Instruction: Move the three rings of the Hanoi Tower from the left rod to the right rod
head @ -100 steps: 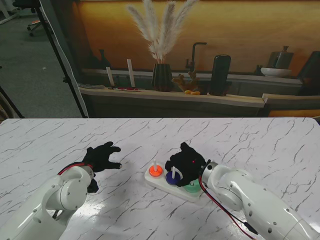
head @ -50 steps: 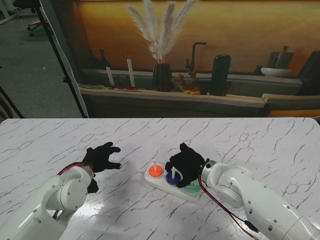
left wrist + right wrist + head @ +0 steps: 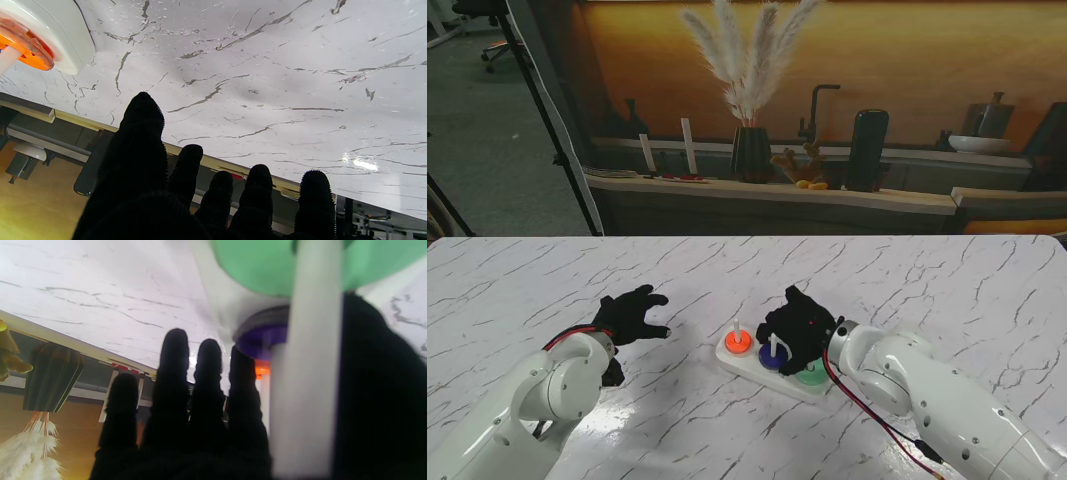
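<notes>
Stand cam oblique; wrist cams close (shared: base [image 3: 772,365]).

We record a white marble-veined tabletop [image 3: 907,270]. Beyond its far edge, a low shelf [image 3: 767,190] carries a dark ribbed vase [image 3: 750,155] of pampas grass [image 3: 745,55], a black faucet [image 3: 817,110], a tall black cylinder [image 3: 867,150], and at far right a white bowl [image 3: 978,143].

Left arm: white jointed arm [image 3: 537,400] rises from the near left corner, elbow bent.
Left hand: black-gloved five-finger hand [image 3: 632,313] is held above the table, fingers [image 3: 313,196] spread, holding nothing.
Right hand: black-gloved five-finger hand [image 3: 799,325] hovers with fingers [image 3: 173,373] extended, nothing gripped.
</notes>
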Controlling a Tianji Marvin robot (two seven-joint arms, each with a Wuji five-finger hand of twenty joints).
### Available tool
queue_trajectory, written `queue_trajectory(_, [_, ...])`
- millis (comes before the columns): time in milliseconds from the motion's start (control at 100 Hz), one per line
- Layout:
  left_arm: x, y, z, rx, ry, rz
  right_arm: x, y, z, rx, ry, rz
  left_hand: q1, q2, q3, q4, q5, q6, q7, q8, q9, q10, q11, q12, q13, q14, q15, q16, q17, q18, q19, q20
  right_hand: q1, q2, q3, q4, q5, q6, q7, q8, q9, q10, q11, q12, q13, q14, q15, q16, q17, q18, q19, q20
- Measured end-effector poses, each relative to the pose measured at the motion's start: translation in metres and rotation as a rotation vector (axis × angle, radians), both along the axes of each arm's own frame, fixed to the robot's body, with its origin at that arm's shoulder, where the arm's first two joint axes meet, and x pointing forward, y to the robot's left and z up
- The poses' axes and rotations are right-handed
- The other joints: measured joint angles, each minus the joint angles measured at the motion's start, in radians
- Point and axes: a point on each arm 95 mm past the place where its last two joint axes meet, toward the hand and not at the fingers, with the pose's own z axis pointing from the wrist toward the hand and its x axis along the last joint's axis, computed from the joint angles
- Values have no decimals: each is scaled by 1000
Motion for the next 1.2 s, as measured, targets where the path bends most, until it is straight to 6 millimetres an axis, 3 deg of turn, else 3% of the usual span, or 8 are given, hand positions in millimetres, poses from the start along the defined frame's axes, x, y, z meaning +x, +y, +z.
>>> queue_trajectory(410, [0, 0, 0, -5, 3, 1, 3, 1, 2, -21, 13, 0, 0, 10, 0, 0, 0, 0, 0, 0, 0, 0, 0, 0, 0, 0, 0, 0, 0, 0, 0, 0, 0, 0, 0, 0, -29, 3, -9, 3, 2, -4, 0, 0, 18, 0, 16, 1, 8, 0, 14, 22])
queue_trajectory(580, [0, 1, 0, -6, 4, 2, 4, 2, 0, -1, 3, 6, 0, 11, 0, 0, 0, 1, 0, 0, 0, 0, 0, 0, 0, 0, 0, 0, 0, 0, 0, 0, 15, -16, -1, 0, 22, 2, 14, 3, 53, -26, 20, 1, 53, -11, 38, 2, 23, 0, 26, 27])
queue_trajectory(830, [0, 1, 0, -7, 4, 3, 4, 1, -1, 25, 8, 2, 0, 11, -1, 0, 0, 3, 0, 0, 0, 0, 0, 0, 0, 0, 0, 0, 0, 0, -1, 0, 69, 33, -137, -1, 63, -3, 25, -14, 117, -47, 21, -11, 115, -16, 49, 3, 46, 0, 48, 34])
queue_trajectory(920, [0, 1, 0, -8, 4, 4, 5, 0, -1, 33, 11, 2, 0, 11, -2, 0, 0, 6, 0, 0, 0, 0, 0, 0, 0, 0, 0, 0, 0, 0, -1, 0, 86, 38, -161, -3, 67, -3, 36, -83, 118, -47, 21, -20, 117, -16, 49, 3, 48, 0, 50, 34])
queue_trajectory(960, [0, 1, 0, -9, 4, 4, 5, 0, -1, 37, 14, 0, 0, 11, -2, 0, 0, 6, 0, 0, 0, 0, 0, 0, 0, 0, 0, 0, 0, 0, -1, 0, 65, 16, -73, -10, 67, 3, 38, -107, 144, -47, 10, -22, 120, -16, 49, 2, 50, 0, 51, 34])
queue_trajectory(1010, [0, 1, 0, -9, 5, 3, 4, 0, -1, 40, 17, 0, 0, 11, -11, 0, 0, 7, 0, 0, 0, 0, 0, 0, 0, 0, 0, 0, 0, 0, -1, 0, 5, -32, 125, -72, 67, 16, 38, -115, 152, -47, 9, -22, 128, -17, 49, 2, 56, 0, 52, 34])
queue_trajectory(1050, [0, 1, 0, -9, 5, 3, 4, -1, -1, 44, 19, -1, 0, 11, -11, 0, 0, 7, 0, 0, 0, 0, 0, 0, 0, 0, 0, 0, 0, 0, -1, 0, -28, -50, 206, -98, 67, 18, 38, -117, 161, -47, 8, -22, 128, -17, 49, 2, 57, 0, 60, 34])
queue_trajectory(1200, [0, 1, 0, -11, 8, 2, 3, -4, -1, 64, 33, -9, 0, 11, -12, 0, 0, 7, 0, 0, 0, 0, 0, 0, 0, 0, 0, 0, -1, 0, -11, 0, -56, -53, 265, -100, 67, 20, 34, -126, 161, -47, -1, -22, 140, -17, 49, 2, 58, 0, 61, 34])
